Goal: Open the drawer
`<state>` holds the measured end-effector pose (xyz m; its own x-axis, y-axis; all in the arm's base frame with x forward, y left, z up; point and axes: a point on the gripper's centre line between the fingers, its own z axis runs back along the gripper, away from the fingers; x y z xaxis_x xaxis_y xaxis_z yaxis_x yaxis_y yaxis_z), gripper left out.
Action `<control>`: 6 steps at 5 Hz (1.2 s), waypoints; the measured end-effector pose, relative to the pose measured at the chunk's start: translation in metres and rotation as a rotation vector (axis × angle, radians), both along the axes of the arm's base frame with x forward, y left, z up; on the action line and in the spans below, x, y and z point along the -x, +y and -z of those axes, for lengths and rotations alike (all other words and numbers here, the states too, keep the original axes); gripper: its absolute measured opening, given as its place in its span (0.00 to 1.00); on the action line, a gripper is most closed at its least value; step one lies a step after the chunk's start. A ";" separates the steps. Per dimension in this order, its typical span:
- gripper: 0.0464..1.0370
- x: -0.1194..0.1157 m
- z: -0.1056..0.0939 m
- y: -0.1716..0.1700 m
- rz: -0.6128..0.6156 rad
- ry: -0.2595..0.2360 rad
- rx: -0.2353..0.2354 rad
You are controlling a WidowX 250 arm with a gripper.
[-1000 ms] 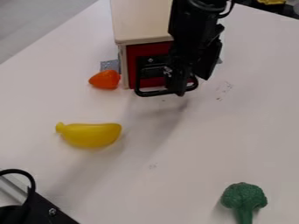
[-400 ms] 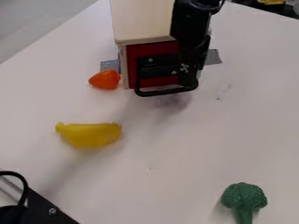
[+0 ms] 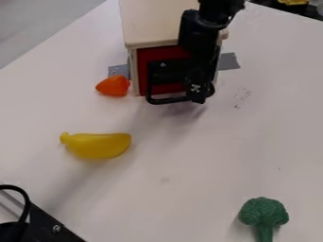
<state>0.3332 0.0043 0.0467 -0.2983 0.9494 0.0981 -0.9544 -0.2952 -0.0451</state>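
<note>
Drawer (image 3: pixel 168 88) just behind pincer (image 3: pixel 199 96), mostly to cam L.

The black arm (image 3: pixel 217 12) hung from the top edge of the frame, right of centre. Below it, the black gripper (image 3: pixel 199 97) pointed downward in the upper middle, its lower end slanting slightly toward the left.

We see bright, soft light on the white table (image 3: pixel 189 203). The top of the box (image 3: pixel 154 21) looks light, but the red front of the drawer (image 3: pixel 169 88) is darker. We see blurry gray shadows stretch to the lower left, and little ones beside the banana (image 3: pixel 97 145) and broccoli (image 3: pixel 263 212).
</note>
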 end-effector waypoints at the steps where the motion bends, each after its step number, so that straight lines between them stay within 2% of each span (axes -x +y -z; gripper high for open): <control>1: 0.96 0.008 0.003 0.002 0.013 -0.012 -0.009; 2: 0.96 0.019 0.006 0.005 0.017 -0.010 -0.023; 3: 0.96 0.029 0.012 0.010 0.003 0.015 -0.027; 4: 0.96 0.033 0.015 0.009 0.031 0.027 -0.037; 5: 0.96 0.033 0.016 0.008 0.040 0.018 -0.036; 6: 0.93 0.033 0.015 0.010 0.031 0.028 -0.037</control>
